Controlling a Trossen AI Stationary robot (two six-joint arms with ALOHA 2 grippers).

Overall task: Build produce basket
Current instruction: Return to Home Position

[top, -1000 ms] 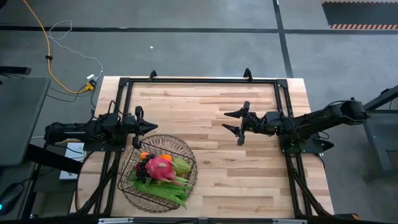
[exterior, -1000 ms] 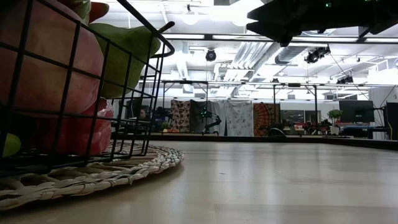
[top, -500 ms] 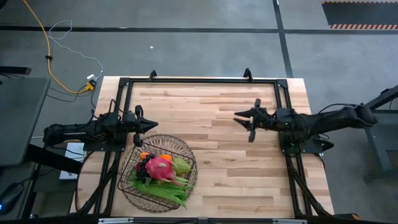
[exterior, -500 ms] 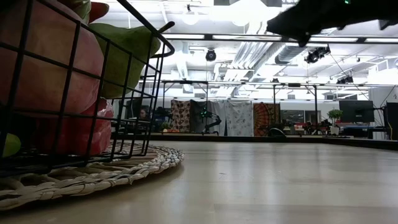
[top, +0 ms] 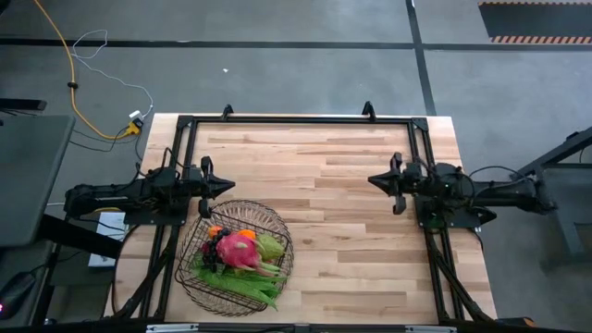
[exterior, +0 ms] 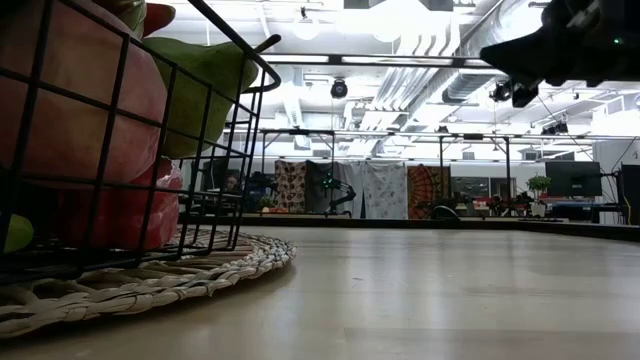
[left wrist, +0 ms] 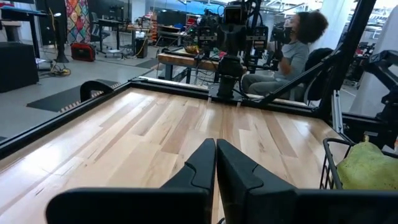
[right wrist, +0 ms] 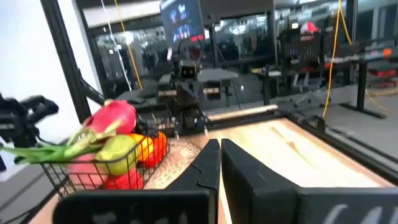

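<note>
**Status.** Rectangular dark wire-mesh basket [top: 264,218] sits on a woven straw mat [exterior: 150,280] at the near-left part of the pale wood desk [top: 351,259]. Assorted toy produce is heaped inside: pink dragon fruit [top: 240,250] on top, long green beans [top: 236,282] lying toward the near rim, green pear [top: 270,245] beside it. No produce seen loose on the desk. Loading judged complete.

**Hands.**
1. Left hand [top: 225,188]: fingers together, nothing held. It is well above the desk, just beside the basket's far rim. Contact w/ rim cannot be told.
2. Right hand [top: 375,179]: fingers together, nothing held. It is near the desk's right edge, well apart from the basket, arm stretched out along its mount.

**Step in hand.** Judged: both arms go to rest pose.

**Recommendations.**
- Left arm is the risk item. Lift or draw straight back toward its base before any swing. A sideways sweep could clip the rim and shift basket + mat.
- Keep both hands closed. Less to snag on the wire.
- Right arm has a free path. Fold in slowly, no dip toward the desk top.
- Move w/o jerks. The heap is tall and the dragon fruit may roll off.
</note>
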